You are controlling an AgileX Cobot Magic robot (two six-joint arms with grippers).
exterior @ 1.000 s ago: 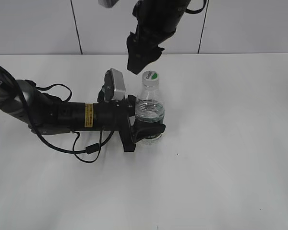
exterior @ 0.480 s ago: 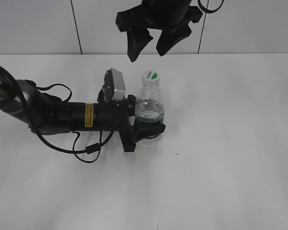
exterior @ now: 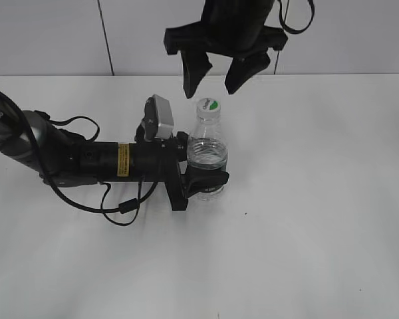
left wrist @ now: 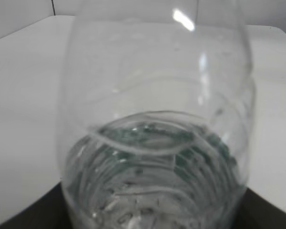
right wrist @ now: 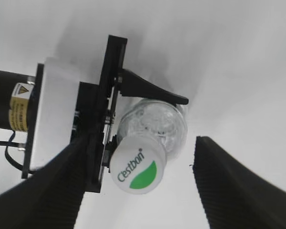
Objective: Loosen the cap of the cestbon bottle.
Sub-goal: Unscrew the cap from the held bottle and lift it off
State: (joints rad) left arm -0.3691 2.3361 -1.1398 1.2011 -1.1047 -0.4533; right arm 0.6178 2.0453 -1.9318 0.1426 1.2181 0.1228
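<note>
Left gripper [exterior: 203, 184]: clamped on upright cestbon bottle [exterior: 207, 156] | Right gripper [exterior: 215, 78]: fingers spread apart, at 12 o'clock above cap [exterior: 208, 106], untouched

Cestbon bottle [left wrist: 155, 143]: left wrist view fills with its blurred clear body, neck and base cut off by the frame, label lettering unreadable. Left claw [exterior: 206, 181]: fingers plainly visible across the bottle's lower part in the exterior view. Right claw [exterior: 217, 78]: upper arm cut off by the top edge.
</note>
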